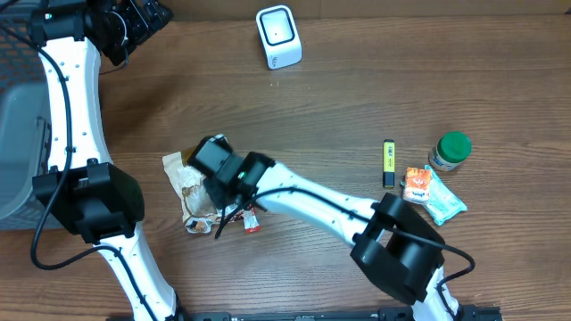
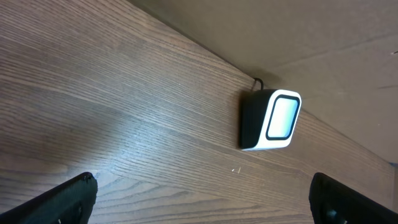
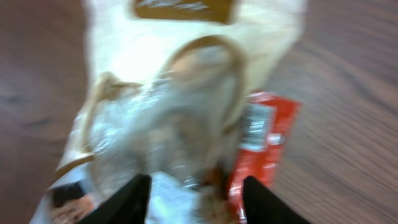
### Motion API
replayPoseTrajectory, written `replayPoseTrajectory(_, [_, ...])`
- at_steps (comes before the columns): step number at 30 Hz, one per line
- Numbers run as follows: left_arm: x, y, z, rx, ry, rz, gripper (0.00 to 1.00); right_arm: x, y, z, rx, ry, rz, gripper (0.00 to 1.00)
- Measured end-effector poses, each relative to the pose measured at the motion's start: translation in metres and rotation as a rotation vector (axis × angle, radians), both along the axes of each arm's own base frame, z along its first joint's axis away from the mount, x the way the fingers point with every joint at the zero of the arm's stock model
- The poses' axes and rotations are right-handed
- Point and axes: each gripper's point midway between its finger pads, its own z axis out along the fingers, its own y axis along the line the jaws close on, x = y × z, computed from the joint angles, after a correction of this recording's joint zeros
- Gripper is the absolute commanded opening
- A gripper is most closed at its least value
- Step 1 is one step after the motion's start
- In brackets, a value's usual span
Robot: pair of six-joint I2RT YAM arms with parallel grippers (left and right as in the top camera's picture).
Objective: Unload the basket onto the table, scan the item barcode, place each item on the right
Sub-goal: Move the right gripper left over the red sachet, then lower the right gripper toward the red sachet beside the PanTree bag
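Item 1, left gripper [image 2: 202, 186]: fingers spread wide, holding nothing, hovering above the table [image 1: 357, 98]; the pouch is well apart from it, back toward the robot's base. Item 2, snack pouch [image 1: 183, 178], judged the item to scan: flat on the table directly under the right gripper [image 3: 198, 193], so the right arm is much the nearer. Its long axis runs straight ahead of that gripper, brown-label end pointing away, so the fingers would close across its width. No barcode is visible. The right fingers straddle the pouch part-spread; the blur hides whether they pinch it. Item 3, red sachet [image 1: 252, 223]: touching the pouch's edge, just beside the right finger. Item 4, scanner [image 1: 278, 36]: well beyond the right gripper, lit window upward; the lift needs to carry the pouch there.
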Motion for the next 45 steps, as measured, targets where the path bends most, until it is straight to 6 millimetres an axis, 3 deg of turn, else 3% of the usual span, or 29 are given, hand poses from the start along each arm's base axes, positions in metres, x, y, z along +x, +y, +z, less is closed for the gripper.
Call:
replayPoseTrajectory(3, [0.0,0.0,0.0,0.0,0.0,0.0,1.0,0.013,-0.017,-0.002,-0.021,0.016,-0.06,0.16])
replayPoseTrajectory(5, [0.0,0.0,0.0,0.0,0.0,0.0,1.0,0.021,-0.032,-0.005,-0.038,0.037,-0.118,0.11])
replayPoseTrajectory(9, [0.0,0.0,0.0,0.0,0.0,0.0,1.0,0.025,-0.048,-0.009,-0.062,0.071,-0.177,0.08])
replayPoseTrajectory(14, [0.0,0.0,0.0,0.0,0.0,0.0,1.0,0.015,-0.043,-0.01,-0.049,0.107,-0.167,0.08])
replayPoseTrajectory(24, [0.0,0.0,0.0,0.0,0.0,0.0,1.0,-0.013,-0.021,-0.01,-0.016,0.16,-0.102,0.1])
replayPoseTrajectory(28, [0.0,0.0,0.0,0.0,0.0,0.0,1.0,-0.02,-0.013,-0.009,0.001,0.169,-0.078,0.16])
replayPoseTrajectory(33, [0.0,0.0,0.0,0.0,0.0,0.0,1.0,-0.022,-0.006,-0.007,0.023,0.171,-0.071,0.35])
replayPoseTrajectory(39, [0.0,0.0,0.0,0.0,0.0,0.0,1.0,-0.023,-0.005,-0.017,0.036,0.168,-0.063,0.38])
replayPoseTrajectory(45, [0.0,0.0,0.0,0.0,0.0,0.0,1.0,-0.036,-0.001,-0.027,0.071,0.231,-0.034,0.43])
